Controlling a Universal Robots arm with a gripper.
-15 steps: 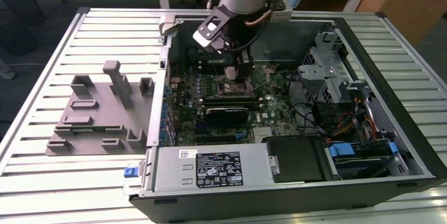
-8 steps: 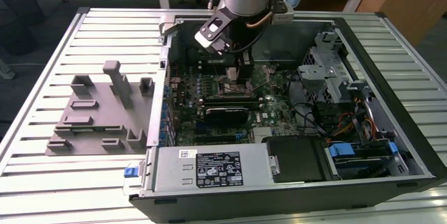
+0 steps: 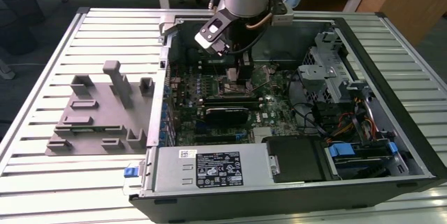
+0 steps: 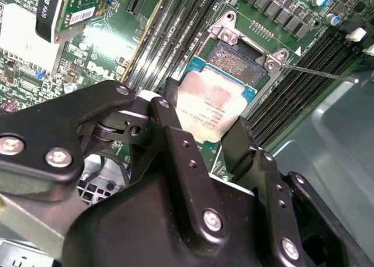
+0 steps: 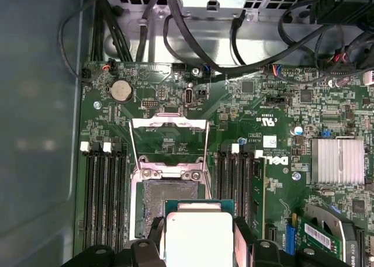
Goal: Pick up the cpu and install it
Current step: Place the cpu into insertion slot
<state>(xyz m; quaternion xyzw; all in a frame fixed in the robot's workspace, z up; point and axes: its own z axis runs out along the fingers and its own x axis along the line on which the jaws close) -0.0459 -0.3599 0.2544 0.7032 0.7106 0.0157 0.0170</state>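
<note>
Gripper (image 4: pixel 205 116) fingers (image 4: pixel 175 141) clamped on opposite edges of the cpu (image 4: pixel 215 100); cpu held at the near edge of the open socket (image 5: pixel 169 200), contact not discernible; beyond, raised load frame (image 5: pixel 169 124); motherboard (image 5: pixel 257 103) within computer case (image 3: pixel 279 205) on counter (image 3: pixel 42 182).

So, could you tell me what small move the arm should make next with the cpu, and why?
Probably ease the cpu across until it sits squarely over the open socket. The gripper holds it by its edges, the load frame is raised, and in both wrist views the chip overlaps only part of the socket.
</note>
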